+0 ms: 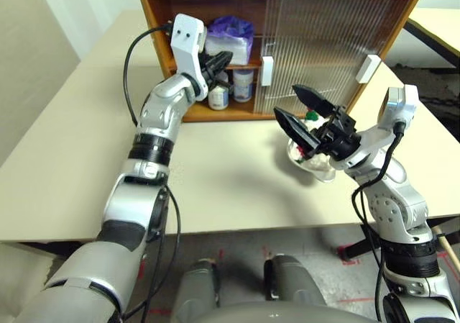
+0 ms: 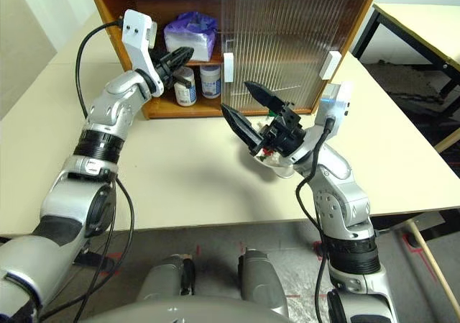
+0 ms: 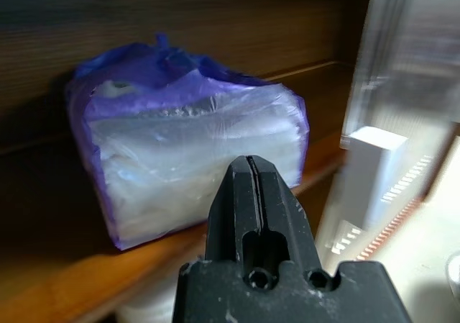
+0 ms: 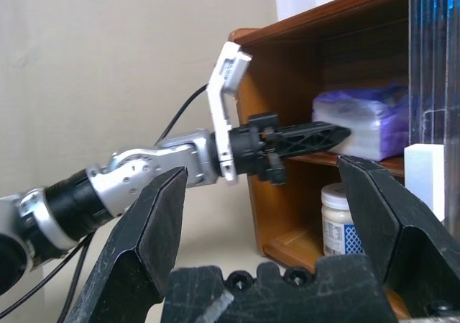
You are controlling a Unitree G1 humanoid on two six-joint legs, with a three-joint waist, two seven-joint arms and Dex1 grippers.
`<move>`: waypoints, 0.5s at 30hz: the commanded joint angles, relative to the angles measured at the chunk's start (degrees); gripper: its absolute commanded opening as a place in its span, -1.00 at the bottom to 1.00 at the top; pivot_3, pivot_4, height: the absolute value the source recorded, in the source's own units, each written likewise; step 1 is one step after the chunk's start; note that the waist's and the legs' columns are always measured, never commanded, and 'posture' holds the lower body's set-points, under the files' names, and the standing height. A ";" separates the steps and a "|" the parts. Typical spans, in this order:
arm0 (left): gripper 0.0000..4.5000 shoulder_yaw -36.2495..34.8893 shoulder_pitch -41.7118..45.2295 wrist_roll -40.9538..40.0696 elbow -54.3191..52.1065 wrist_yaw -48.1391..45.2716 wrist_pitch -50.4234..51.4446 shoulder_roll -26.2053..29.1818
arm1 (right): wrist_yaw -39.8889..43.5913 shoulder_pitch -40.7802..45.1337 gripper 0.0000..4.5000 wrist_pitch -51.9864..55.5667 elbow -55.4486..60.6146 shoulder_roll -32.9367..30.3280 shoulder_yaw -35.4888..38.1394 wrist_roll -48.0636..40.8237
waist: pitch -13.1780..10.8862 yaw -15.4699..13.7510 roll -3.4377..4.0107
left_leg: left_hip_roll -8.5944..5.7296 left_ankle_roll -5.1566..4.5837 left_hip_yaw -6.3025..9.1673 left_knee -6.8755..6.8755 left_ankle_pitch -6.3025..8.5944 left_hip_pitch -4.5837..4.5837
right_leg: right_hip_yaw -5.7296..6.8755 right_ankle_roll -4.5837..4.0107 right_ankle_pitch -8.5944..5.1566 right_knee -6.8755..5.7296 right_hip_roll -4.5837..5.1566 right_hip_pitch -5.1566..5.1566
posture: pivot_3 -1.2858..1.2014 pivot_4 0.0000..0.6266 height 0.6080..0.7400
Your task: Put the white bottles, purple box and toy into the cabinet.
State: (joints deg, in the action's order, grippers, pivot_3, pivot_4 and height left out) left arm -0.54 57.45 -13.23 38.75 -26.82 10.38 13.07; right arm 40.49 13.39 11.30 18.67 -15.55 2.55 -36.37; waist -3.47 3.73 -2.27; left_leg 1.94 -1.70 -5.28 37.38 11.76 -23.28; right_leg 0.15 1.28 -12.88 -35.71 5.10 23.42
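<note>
Left eye view showed the cabinet (image 1: 302, 42) at the back of the bench (image 1: 215, 186), its left side open and the ribbed doors (image 1: 327, 46) covering the right. The purple box (image 1: 230, 39) lay on the upper shelf, and the two bottles (image 1: 242, 85) stood side by side on the lower shelf beneath it. The left claw (image 1: 221, 62) was pressed together and empty, its tip reaching into the open side just in front of the box. The right claw (image 1: 302, 111) hung spread wide above the bench in front of the doors, holding nothing. Behind its fingers sat the toy (image 1: 310, 121) in its glass dish (image 1: 316, 168), out on the bench.
</note>
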 commanded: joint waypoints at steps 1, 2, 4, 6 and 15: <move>-0.99 -0.52 2.39 1.90 5.07 1.01 -3.52 -1.18 | -0.07 -0.01 1.00 0.43 1.12 -0.22 -0.45 -0.11 | 0.00 0.02 0.00 | 0.00 0.00 0.00 0.00 0.00 0.00 | 0.00 0.00 0.00 0.01 0.00 0.00 | -0.03 -1.00 1.00; -0.99 -0.61 2.78 2.12 5.96 0.98 -4.06 -1.36 | -0.09 0.00 1.00 0.44 1.15 -0.19 -0.46 -0.11 | 0.00 0.05 0.00 | 0.00 0.00 0.00 -0.01 0.00 0.00 | 0.00 0.00 0.00 0.02 0.00 0.00 | -0.03 -1.00 1.00; -0.99 -0.81 3.63 2.60 8.20 1.11 -5.20 -1.64 | -0.10 -0.04 1.00 0.42 1.21 -0.17 -0.46 -0.09 | 0.00 0.06 0.00 | 0.00 0.00 -0.01 -0.02 0.00 0.00 | 0.00 0.01 0.00 0.03 -0.01 0.00 | -0.03 -1.00 1.00; -0.99 -0.87 4.49 3.42 10.37 1.55 -6.62 -1.69 | -0.06 -0.06 1.00 0.39 1.18 -0.19 -0.42 -0.10 | 0.00 0.07 0.00 | 0.00 0.00 -0.02 -0.03 0.00 0.00 | 0.01 0.01 0.00 0.04 -0.01 0.00 | -0.03 -1.00 1.00; -0.99 -1.52 5.95 4.39 13.36 1.81 -9.72 -2.39 | 0.15 0.32 1.00 0.38 1.06 -0.36 -0.35 -0.12 | 0.00 0.10 -0.01 | 0.00 0.00 -0.03 -0.02 0.00 -0.01 | 0.01 0.03 0.01 0.05 -0.01 0.00 | -0.03 -1.00 1.00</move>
State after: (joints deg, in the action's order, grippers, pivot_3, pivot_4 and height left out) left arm -1.67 62.78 -9.27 52.06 -24.74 1.23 11.13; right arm 40.51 13.40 11.37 18.84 -15.55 2.50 -36.37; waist -3.47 3.82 -2.29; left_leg 1.95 -1.70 -5.31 37.36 11.76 -23.29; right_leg 0.17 1.30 -12.88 -35.67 5.09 23.42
